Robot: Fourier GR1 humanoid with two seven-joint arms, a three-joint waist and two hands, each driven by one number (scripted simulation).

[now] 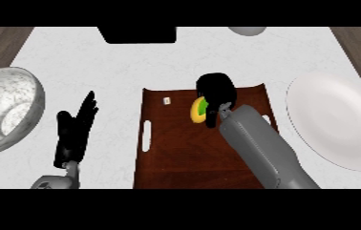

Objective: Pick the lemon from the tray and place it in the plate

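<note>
I can read no writing or brand anywhere on my feed; the nearest thing to a label is a small pale tag (pixel 167 100) lying on the tray's far left part, too small for me to make out. The brown wooden tray (pixel 183 162) sits mid-counter with white slot handles on its left and right sides, and it holds the lemon (pixel 198 110), yellow with a green patch, up near its far edge. My right hand (pixel 216 89) is over that far edge with its black fingers curled down around the lemon's far and right side, grasping it while the fruit sits low at the tray's surface; I cannot tell if it is lifted. The white plate (pixel 325 119) lies to the right of the tray, apart from it, with nothing showing in it. At the left edge a speckled grey bowl (pixel 21 105) is partly in view. My left hand (pixel 74 131) rests released, fingers straight, on the counter (pixel 106 67) between bowl and tray.
</note>
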